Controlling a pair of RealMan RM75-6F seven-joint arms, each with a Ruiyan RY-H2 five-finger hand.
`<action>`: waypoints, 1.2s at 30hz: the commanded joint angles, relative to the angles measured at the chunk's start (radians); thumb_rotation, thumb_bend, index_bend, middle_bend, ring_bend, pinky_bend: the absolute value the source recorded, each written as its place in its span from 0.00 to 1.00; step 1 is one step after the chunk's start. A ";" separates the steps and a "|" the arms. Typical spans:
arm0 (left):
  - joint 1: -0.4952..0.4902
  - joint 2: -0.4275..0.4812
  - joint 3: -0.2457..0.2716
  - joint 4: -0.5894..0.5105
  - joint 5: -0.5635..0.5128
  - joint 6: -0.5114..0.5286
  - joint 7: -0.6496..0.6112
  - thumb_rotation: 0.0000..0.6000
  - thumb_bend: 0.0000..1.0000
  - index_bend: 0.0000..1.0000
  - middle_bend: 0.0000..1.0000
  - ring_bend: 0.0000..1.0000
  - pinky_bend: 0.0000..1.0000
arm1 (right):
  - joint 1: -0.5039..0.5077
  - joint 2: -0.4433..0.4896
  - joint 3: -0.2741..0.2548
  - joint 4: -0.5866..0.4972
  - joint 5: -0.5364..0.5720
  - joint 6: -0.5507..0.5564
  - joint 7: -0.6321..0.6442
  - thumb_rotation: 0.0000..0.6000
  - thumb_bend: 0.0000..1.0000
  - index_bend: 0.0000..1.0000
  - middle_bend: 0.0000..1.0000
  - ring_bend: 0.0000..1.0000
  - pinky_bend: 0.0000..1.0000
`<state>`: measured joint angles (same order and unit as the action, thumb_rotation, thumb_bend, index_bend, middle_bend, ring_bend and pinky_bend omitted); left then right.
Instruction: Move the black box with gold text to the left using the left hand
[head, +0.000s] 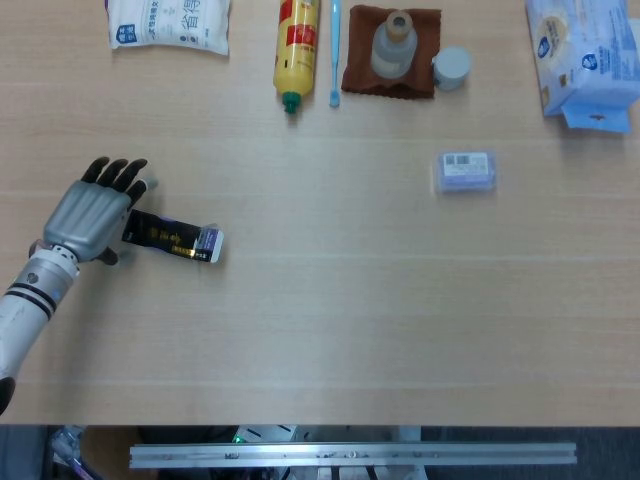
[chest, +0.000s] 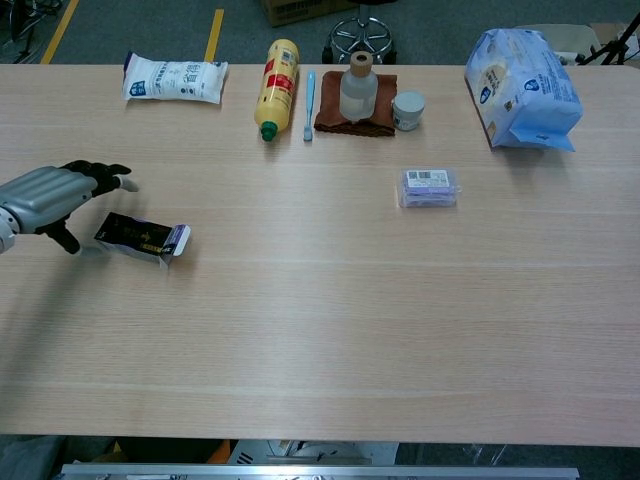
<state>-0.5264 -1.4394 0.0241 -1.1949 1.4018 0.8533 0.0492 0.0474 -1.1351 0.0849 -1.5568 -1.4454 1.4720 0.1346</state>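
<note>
The black box with gold text (head: 172, 237) is lying flat on the left part of the table (head: 330, 320), its pale opened end pointing right, and it is not yet being carried or pushed anywhere. The left hand (head: 93, 211) is being held just at the box's left end, palm down with its fingers (chest: 108, 171) spread and nothing grasped; whether contact is being made cannot be told, since the head view is showing overlap and the chest view a slight gap. The grasp and the whole shift leftward are judged to be outstanding. The right hand is not being shown. Further off, a small purple packet (head: 466, 171) is lying well apart to the right.
</note>
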 joint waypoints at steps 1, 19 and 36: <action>-0.002 -0.001 0.001 -0.002 -0.001 -0.004 -0.004 1.00 0.16 0.17 0.00 0.00 0.02 | 0.000 0.000 0.000 0.001 0.001 -0.001 0.001 1.00 0.04 0.21 0.14 0.11 0.17; -0.012 0.000 0.004 -0.021 0.014 0.004 -0.053 1.00 0.16 0.27 0.00 0.00 0.02 | -0.004 0.001 0.000 0.005 0.003 0.000 0.008 1.00 0.04 0.21 0.14 0.11 0.17; -0.009 -0.015 0.002 0.001 0.000 0.007 -0.053 1.00 0.16 0.36 0.00 0.00 0.02 | -0.008 -0.001 0.000 0.008 0.006 -0.001 0.012 1.00 0.04 0.21 0.14 0.11 0.17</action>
<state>-0.5357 -1.4541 0.0261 -1.1937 1.4016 0.8603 -0.0046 0.0394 -1.1356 0.0846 -1.5491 -1.4393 1.4710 0.1468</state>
